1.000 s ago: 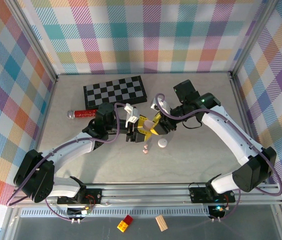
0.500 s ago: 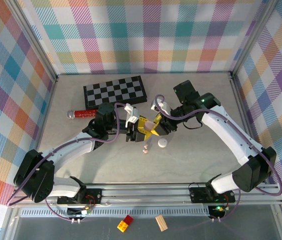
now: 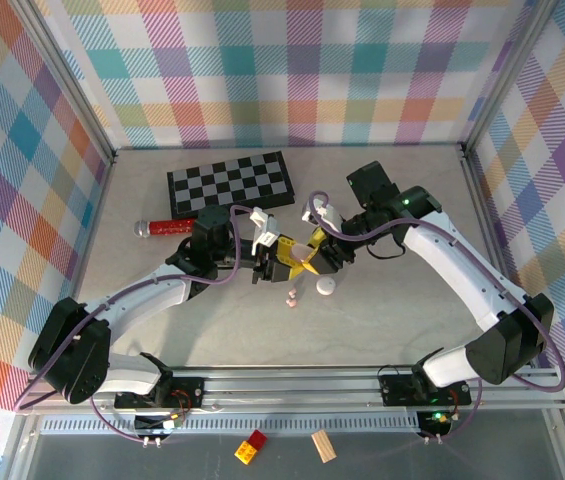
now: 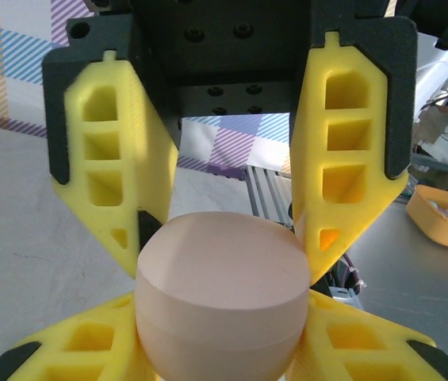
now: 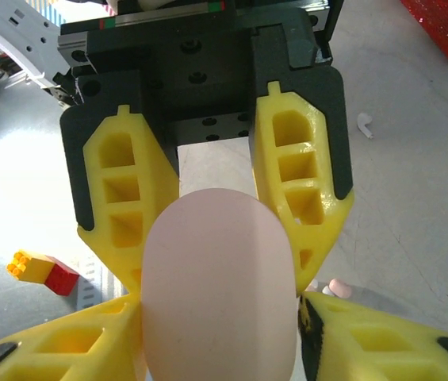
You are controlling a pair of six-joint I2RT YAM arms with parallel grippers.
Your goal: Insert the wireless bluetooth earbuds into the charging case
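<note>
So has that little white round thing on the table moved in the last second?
No. The white round case sits in the same spot below the checkerboard, just right of the tiny pink buds, as before.

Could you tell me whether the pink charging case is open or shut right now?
Apparently shut: the pink case shows only a thin seam around it, with no gap.

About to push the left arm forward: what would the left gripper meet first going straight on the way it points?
The right gripper, almost at once. Both grippers clamp the pink charging case, facing each other, so the left gripper has the right's yellow fingers directly ahead. Exact gap unclear.
</note>
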